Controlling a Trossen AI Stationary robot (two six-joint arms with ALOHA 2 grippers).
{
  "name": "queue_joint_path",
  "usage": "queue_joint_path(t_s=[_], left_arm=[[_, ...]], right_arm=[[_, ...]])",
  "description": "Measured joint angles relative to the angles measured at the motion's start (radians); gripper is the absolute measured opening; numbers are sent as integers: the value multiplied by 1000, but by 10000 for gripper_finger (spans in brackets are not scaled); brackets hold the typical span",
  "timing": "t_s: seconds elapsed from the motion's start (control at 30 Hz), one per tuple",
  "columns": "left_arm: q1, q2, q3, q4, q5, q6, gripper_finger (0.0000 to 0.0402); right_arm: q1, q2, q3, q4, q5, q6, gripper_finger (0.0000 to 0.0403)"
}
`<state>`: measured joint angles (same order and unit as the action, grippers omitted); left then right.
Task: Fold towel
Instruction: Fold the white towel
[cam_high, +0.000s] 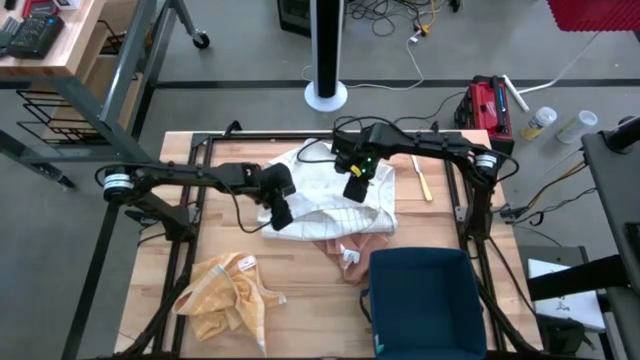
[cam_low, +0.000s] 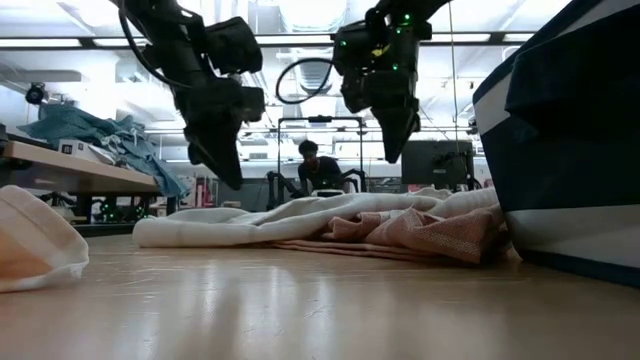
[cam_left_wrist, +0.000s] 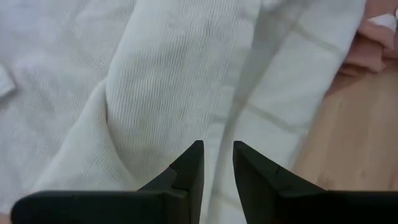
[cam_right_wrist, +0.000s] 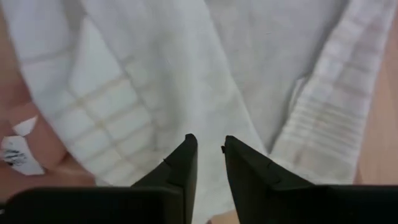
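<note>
The white towel (cam_high: 325, 185), with faint beige grid lines, lies crumpled in the middle of the table, its near edge resting on a pink cloth (cam_high: 335, 245). My left gripper (cam_high: 280, 216) hangs over the towel's left part, its fingers (cam_left_wrist: 189, 165) a narrow gap apart with nothing between them. My right gripper (cam_high: 353, 190) hangs over the towel's middle, pointing down, also narrowly open and empty (cam_right_wrist: 210, 144). In the low view both grippers (cam_low: 232, 178) (cam_low: 392, 152) stand clear above the towel (cam_low: 300, 215).
A yellow cloth (cam_high: 225, 295) lies bunched at the near left. A navy bin (cam_high: 425, 300) stands at the near right, close to the pink cloth. A thin pale stick (cam_high: 422, 180) lies at the far right. A person (cam_low: 312, 165) sits beyond the table.
</note>
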<state>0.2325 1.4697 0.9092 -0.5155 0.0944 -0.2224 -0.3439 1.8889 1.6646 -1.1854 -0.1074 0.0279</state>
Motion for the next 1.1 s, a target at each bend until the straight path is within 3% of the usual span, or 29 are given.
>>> queue_joint_path(t_s=[0.4, 0.63, 0.77, 0.9, 1.1], left_arm=[[-6, 163, -8, -32, 4, -156, 75], [-92, 256, 0, -250, 182, -194, 74], [-181, 247, -6, -349, 228, -189, 74], [-250, 192, -4, -327, 188, -223, 74], [-270, 54, 58, -305, 71, -238, 74]], right_arm=[[126, -3, 0, -4, 3, 23, 2], [168, -47, 0, -75, 3, 25, 1], [185, -95, -1, -104, 4, 28, 2], [189, -130, -2, -97, 9, 39, 2], [181, -135, -2, -28, 108, 40, 2]])
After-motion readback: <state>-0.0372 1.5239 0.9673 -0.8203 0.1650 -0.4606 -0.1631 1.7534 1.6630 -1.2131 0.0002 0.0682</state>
